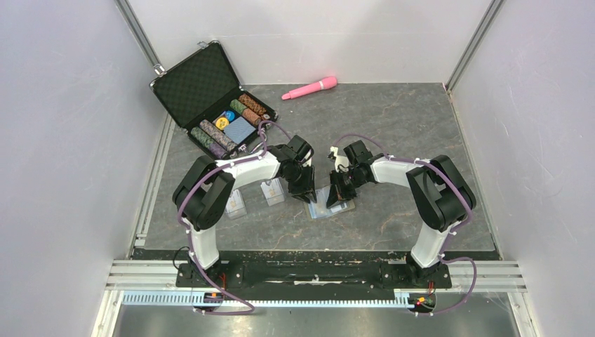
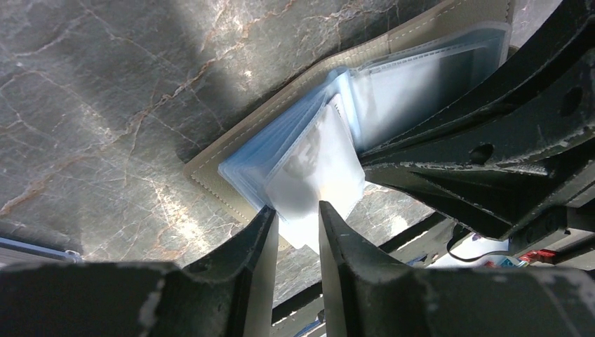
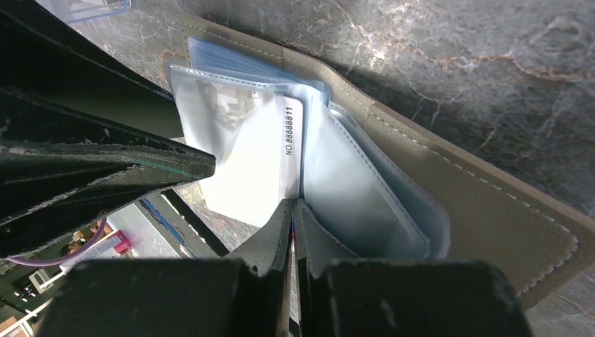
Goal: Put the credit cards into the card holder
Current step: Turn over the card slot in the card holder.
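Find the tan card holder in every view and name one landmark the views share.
Top external: the card holder lies low centre, between the two claws.
Left wrist: the card holder fills the upper centre and right, beyond the left claw.
Right wrist: the card holder runs from upper left to lower right, beyond the right claw.
Shared landmark: the grey marbled tabletop under it.

Lab cell: white panels [image 1: 63, 140], aluminium rails [image 1: 133, 274]
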Robot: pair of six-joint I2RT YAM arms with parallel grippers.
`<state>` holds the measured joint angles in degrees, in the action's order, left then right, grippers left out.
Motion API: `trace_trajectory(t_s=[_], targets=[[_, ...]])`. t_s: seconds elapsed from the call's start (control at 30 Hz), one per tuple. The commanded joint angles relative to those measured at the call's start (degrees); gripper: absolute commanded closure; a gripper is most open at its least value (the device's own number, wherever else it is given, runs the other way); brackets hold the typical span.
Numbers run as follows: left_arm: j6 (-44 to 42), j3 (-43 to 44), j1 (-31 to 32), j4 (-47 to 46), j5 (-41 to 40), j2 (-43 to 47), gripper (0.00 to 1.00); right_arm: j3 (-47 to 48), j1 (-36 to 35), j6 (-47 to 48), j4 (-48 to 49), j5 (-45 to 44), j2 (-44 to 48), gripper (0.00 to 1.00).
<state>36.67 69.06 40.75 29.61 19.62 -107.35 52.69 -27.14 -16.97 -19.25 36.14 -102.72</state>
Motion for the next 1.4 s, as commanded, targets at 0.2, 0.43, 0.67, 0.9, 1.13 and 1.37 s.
trace_trajectory(t_s=[0.2,0.43,0.67,0.9,1.13,1.37], targets=[[0.27,1.61,0.29,-6.38,3.93,1.72,0.82,0.92,-0.66,0.18,2.05,-1.08,-0.32,0.92],[-1.59,2.80,0.13,-2.76,3.03,1.31,0.98,3.40,0.58,-1.92,2.20,-0.14,3.70,0.87],[-5.52,8.04,0.12,4.81,1.09,0.03,0.97,6.17,4.55,-4.33,2.27,2.50,7.64,0.86],[-5.30,11.34,0.77,4.92,5.66,-2.46,0.63,5.40,8.07,-4.33,2.13,3.58,9.10,0.86],[-2.47,13.07,1.66,0.53,13.08,-5.90,0.58,4.88,10.43,-4.17,2.06,4.01,9.73,0.86],[-1.85,17.16,4.39,1.05,13.61,-8.57,0.57,4.65,11.83,-2.87,0.67,3.60,10.14,0.86]])
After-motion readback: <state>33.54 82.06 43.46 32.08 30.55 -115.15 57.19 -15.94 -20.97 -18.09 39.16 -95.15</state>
